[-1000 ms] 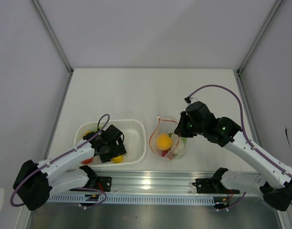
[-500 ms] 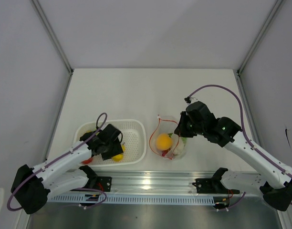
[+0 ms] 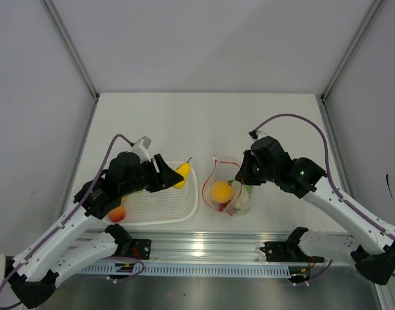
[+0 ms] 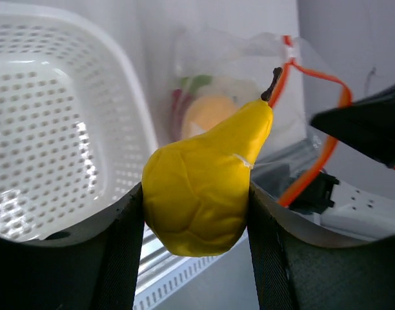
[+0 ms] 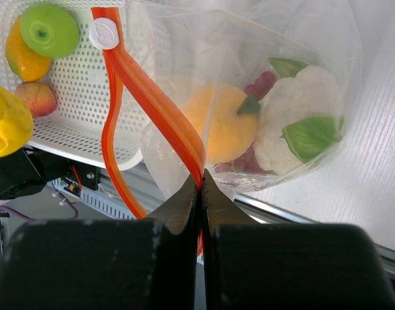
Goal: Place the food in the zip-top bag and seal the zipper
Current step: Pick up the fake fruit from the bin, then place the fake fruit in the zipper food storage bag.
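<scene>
Over the basket (image 3: 192,194)'s right rim, by the worktop (image 3: 184,123)'s near edge, your left end effector (image 4: 196,223) is clamped on the yellow pear (image 4: 204,174). Next, carry it right into the zip-top bag (image 3: 224,173)'s mouth, held up by your right end effector (image 5: 199,184), pinched on the zipper (image 5: 149,97). Only the right wrist view shows that pinch and the green apple (image 5: 49,29) waiting.

A: Surface?
B: White table (image 3: 184,123).
A: What sits on it?
B: Slotted white basket (image 3: 168,205) near the front edge, left of centre. Clear zip-top bag (image 3: 228,169) just beside it, to the right.
</scene>
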Action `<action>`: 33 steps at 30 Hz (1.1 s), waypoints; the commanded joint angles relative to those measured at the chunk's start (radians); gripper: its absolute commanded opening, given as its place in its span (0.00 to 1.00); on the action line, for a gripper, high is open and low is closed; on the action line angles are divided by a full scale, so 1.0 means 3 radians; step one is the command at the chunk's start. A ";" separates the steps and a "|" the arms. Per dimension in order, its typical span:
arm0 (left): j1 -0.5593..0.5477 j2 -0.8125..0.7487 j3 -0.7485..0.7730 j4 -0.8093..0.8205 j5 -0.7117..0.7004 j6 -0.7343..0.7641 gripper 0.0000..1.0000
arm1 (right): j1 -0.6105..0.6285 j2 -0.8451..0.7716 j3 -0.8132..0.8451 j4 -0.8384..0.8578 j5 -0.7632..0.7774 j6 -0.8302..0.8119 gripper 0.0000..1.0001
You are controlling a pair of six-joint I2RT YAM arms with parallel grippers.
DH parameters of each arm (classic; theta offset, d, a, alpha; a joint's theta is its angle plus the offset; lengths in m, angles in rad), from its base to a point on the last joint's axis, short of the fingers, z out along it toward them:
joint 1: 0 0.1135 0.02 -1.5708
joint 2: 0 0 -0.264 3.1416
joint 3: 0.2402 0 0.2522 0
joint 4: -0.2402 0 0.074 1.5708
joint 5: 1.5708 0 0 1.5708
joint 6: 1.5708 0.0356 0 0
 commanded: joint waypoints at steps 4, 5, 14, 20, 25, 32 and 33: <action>-0.0309 0.0521 0.0494 0.0443 0.0688 0.0165 0.52 | 0.0006 0.0028 0.0188 0.0049 0.0007 -0.0026 0.00; -0.0381 0.0568 0.0571 0.0432 0.0668 0.0160 0.52 | 0.0011 0.0033 0.0188 0.0044 0.0012 -0.0026 0.00; -0.0668 0.1156 0.0893 0.0146 0.0596 -0.0243 0.50 | 0.0006 0.0059 0.0209 0.0075 0.0012 0.0000 0.00; -0.0750 0.1473 0.1047 -0.0165 0.0417 -0.0534 0.51 | 0.0006 0.0074 0.0240 0.0075 0.0017 -0.0005 0.00; -0.0786 0.1713 0.1292 -0.0416 0.0310 -0.0698 0.53 | 0.0011 0.0095 0.0189 0.0100 0.0017 -0.0010 0.00; -0.0842 0.2107 0.1635 -0.0610 0.0427 -0.0954 0.57 | 0.0011 0.0115 0.0153 0.0203 -0.0065 0.0025 0.00; -0.0852 0.2158 0.1660 -0.0631 0.0442 -0.0990 0.57 | 0.0006 0.0120 0.0153 0.0203 -0.0065 0.0030 0.00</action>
